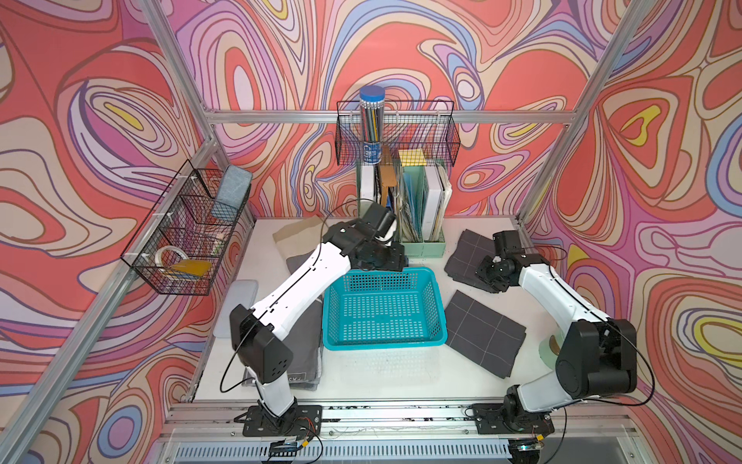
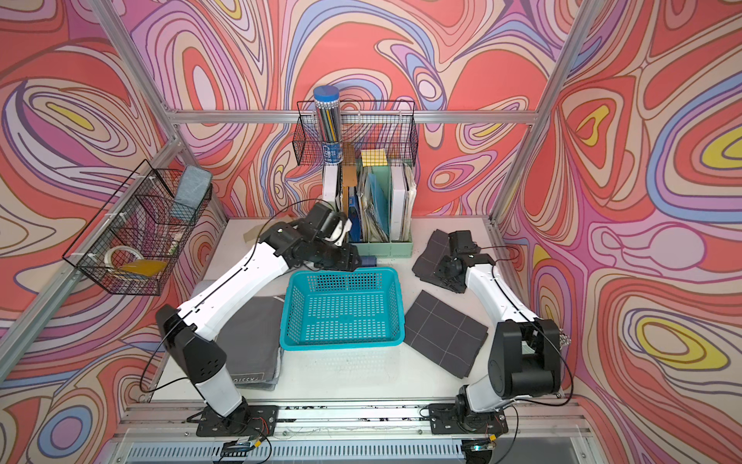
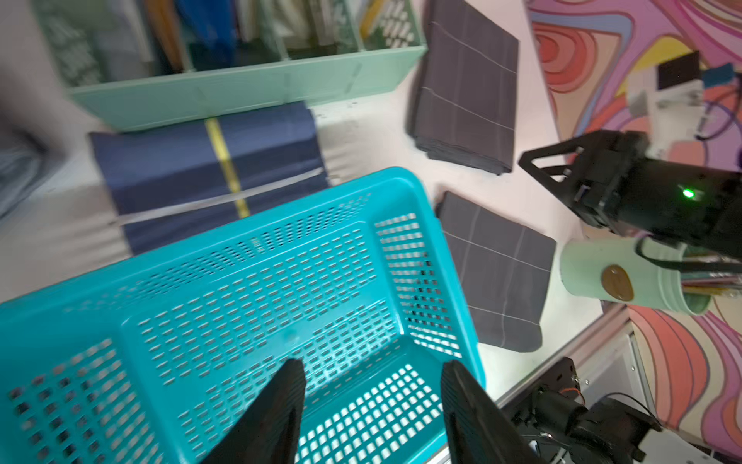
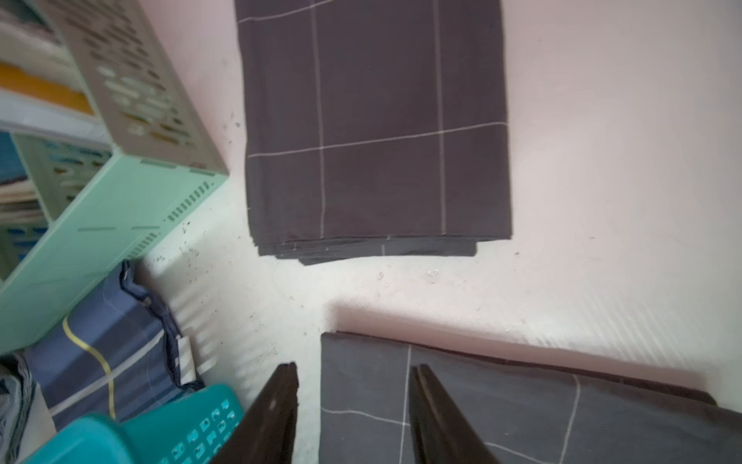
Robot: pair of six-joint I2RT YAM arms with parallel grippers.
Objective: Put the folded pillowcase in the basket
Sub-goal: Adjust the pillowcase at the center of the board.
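Observation:
The turquoise basket (image 1: 384, 343) (image 2: 342, 341) (image 3: 257, 229) stands mid-table with nothing in it. Folded pillowcases lie around it: a navy one with a yellow stripe (image 3: 208, 172) (image 4: 100, 345) behind it, and two dark grey checked ones on its right, one farther back (image 1: 467, 251) (image 4: 373, 120) and one nearer (image 1: 484, 331) (image 4: 502, 409). My left gripper (image 1: 385, 263) (image 3: 373, 367) hangs open over the basket's far rim, holding nothing. My right gripper (image 1: 488, 275) (image 4: 354, 367) is open above the nearer grey one's far corner, with nothing between its fingers.
A green file organiser (image 1: 421, 245) stands at the back behind the navy cloth. Grey (image 1: 301, 349) and beige (image 1: 297, 233) folded cloths lie left under my left arm, next to a white pad (image 1: 237, 309). A green pen cup (image 3: 618, 277) sits front right. Black wire baskets (image 1: 188, 237) hang on the walls.

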